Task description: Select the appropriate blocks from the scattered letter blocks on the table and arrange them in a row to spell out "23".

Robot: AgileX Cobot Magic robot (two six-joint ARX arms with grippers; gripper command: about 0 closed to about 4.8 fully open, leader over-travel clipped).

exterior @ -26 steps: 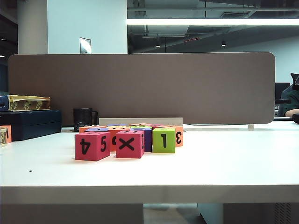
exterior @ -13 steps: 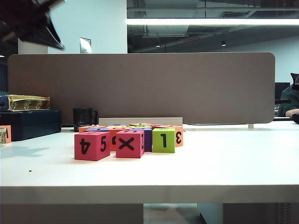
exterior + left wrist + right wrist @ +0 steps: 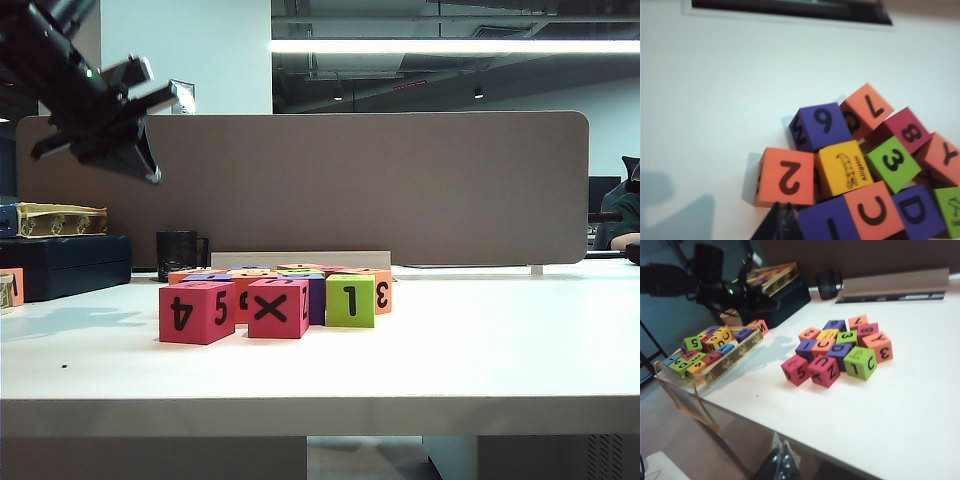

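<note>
Blocks for "23", orange 2 (image 3: 785, 177) and green 3 (image 3: 892, 162), are sitting clustered mid-table; left hand (image 3: 150, 135) is hovering clenched above, needing opening; right hand (image 3: 782, 460) is waiting clenched off the front edge.

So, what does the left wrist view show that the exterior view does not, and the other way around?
Only the left wrist view shows the top faces: the orange 2 block, the green 3 block and a yellow Alligator block.

Only the exterior view shows the left hand high above the table, left of the blocks, plus the grey divider panel and the pink 4 block.

Both show the block cluster on the white table; the shut left hand's tip appears in both.
</note>
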